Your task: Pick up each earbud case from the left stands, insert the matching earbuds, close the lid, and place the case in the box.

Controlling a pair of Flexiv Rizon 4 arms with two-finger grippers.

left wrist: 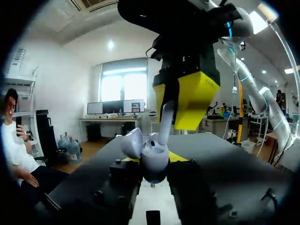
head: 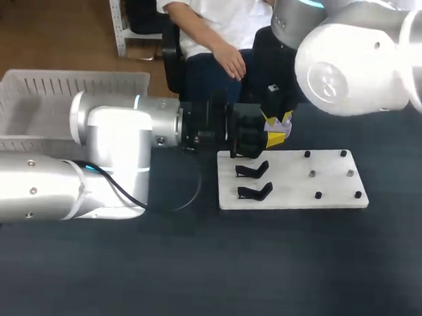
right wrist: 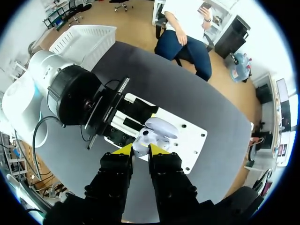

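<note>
White stand board on dark table

case pale lilac; earbud wht; stands blk; board wht; basket wht

One earbud case, one earbud, two stands, one board, one basket

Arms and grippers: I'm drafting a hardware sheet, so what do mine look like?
The left arm and right arm are glossy silver-white rounded tubes with thin cyan light rings; the right's joint cap bears a round embossed mark. A black cable loops off the left arm. The left gripper and right gripper are black, blocky, with yellow tips.
</note>
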